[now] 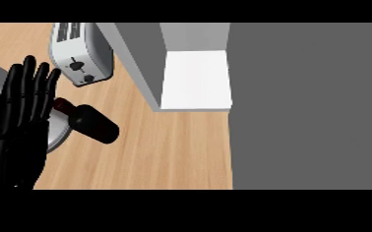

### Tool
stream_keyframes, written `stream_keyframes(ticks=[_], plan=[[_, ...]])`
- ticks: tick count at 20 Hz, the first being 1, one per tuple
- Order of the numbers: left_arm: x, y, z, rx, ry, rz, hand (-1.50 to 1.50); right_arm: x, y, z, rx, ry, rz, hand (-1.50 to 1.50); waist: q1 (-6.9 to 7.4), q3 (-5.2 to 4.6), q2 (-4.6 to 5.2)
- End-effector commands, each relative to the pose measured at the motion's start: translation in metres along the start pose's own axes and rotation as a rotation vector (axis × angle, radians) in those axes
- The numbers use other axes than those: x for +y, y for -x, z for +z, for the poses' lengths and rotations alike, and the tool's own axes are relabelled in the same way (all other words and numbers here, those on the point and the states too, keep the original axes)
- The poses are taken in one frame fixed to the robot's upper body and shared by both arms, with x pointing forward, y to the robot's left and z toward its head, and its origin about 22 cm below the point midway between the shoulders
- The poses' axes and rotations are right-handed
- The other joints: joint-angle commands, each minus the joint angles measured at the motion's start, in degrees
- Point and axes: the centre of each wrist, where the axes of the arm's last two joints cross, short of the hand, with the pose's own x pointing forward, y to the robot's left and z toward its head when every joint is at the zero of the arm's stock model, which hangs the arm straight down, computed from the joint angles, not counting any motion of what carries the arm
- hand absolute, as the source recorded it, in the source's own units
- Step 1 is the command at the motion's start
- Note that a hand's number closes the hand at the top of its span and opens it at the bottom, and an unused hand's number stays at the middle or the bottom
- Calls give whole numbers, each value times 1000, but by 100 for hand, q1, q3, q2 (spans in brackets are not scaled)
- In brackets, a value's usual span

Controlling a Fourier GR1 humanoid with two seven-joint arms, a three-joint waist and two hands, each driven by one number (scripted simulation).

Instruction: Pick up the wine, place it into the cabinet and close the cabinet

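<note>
Left robot hand (pixel 25 118): at the view's left edge, fingers straight, pointing up and slightly apart, clamped on nothing.
Wine (pixel 93 123): a dark bottle standing upright on the surface (pixel 174 147), just right of the robot hand, neck toward the upper left in the view and close to the fingers; whether they touch I cannot tell.
Round grey dish (pixel 61 133): partly hidden behind the hand, its rim showing under the bottle's neck end.
Toaster (pixel 81 54): silver, at the upper left, above the bottle and apart from it.
Cabinet (pixel 196 78): open at the top middle, showing 1 white inside floor, well right of the wine.
Grey panel (pixel 138 64): slanted along the cabinet's left side, between toaster and opening.
</note>
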Motion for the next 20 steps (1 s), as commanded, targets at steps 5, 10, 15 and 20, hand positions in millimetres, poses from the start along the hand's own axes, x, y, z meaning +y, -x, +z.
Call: stream_keyframes(ticks=[5, 10, 15, 20], plan=[[14, 8, 18, -42, 412, 201, -150, -8, -16, 19, -15, -34, -13, -150, -118, -252, 192], [8, 11, 50, 156, 547, 516, -150, 6, -19, 39, 123, -233, -109, -150, -29, -243, 166], [62, -2, 41, 185, 594, 534, -150, 1, -50, 38, 116, -249, -101, -150, -18, -239, 204], [59, -41, 49, 190, 582, 559, -150, -4, -81, 41, 134, -249, -95, -150, -7, -234, 200]])
